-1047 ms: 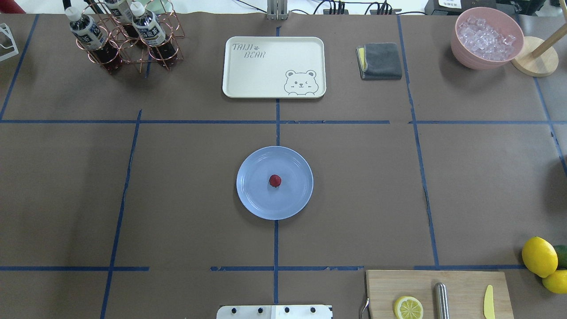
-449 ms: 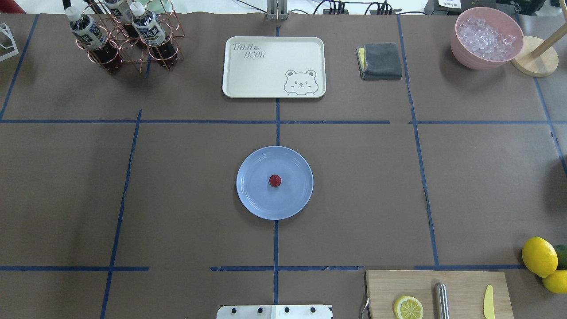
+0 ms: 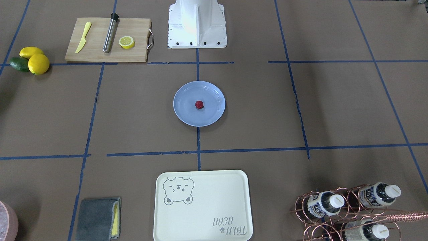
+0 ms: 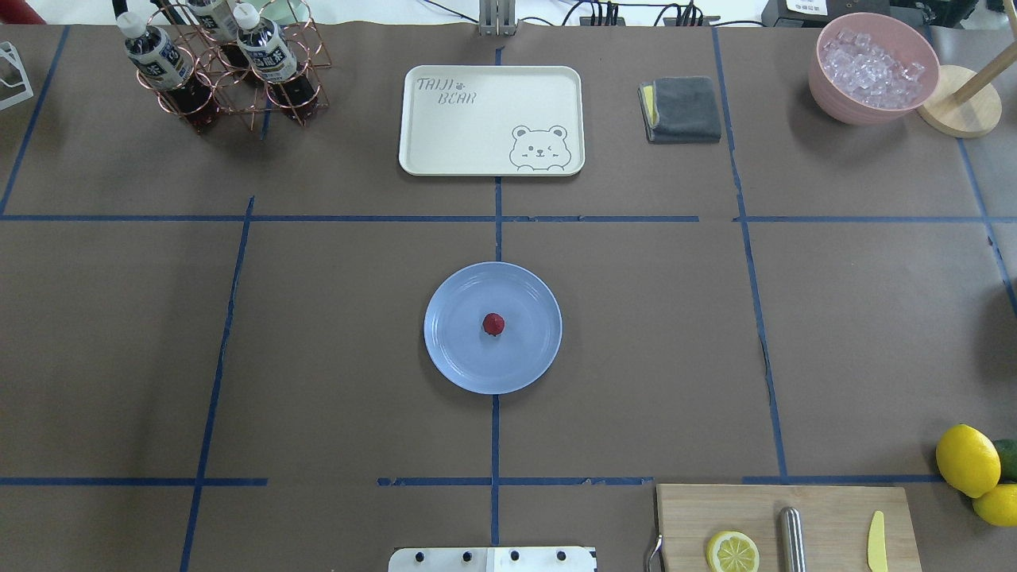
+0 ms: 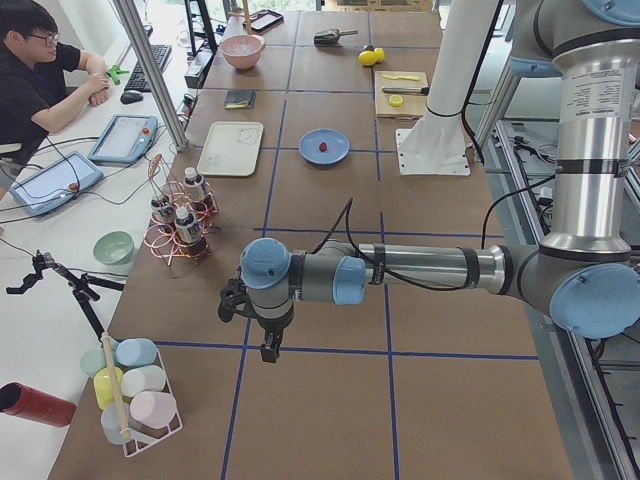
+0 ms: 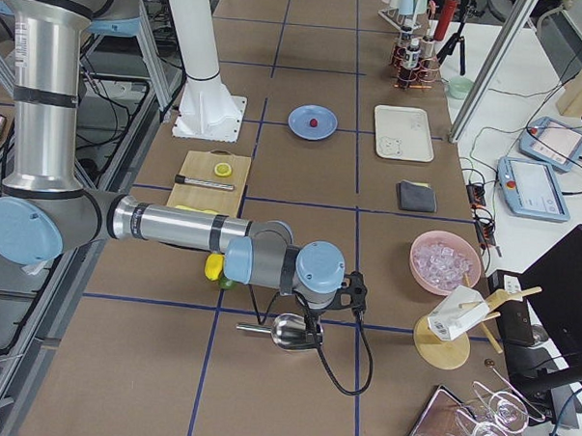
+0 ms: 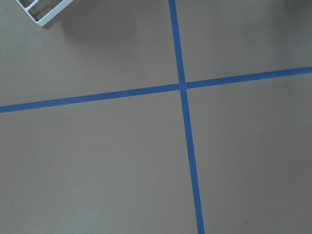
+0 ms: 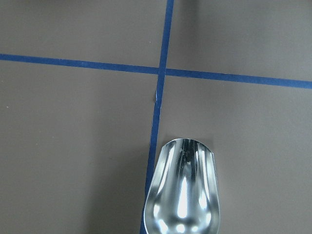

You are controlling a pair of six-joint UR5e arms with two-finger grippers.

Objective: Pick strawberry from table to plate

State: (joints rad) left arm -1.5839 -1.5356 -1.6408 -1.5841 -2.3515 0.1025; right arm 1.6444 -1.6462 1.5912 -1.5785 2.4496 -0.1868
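Table (image 4: 318,318): the side views show both arms out at its ends; the overhead view shows no arm.
Left gripper (image 5: 269,347): cannot tell if spread or pressed together.
Right gripper (image 6: 314,327): cannot tell either (a shiny scoop (image 8: 183,190) lies below it).
Plate (image 4: 445,361): at the table's middle.
Strawberry (image 4: 493,323): in the plate's middle; a bump to the plate could roll it off.

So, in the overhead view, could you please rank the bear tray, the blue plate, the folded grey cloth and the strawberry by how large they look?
Largest to smallest:
1. bear tray
2. plate
3. grey cloth
4. strawberry
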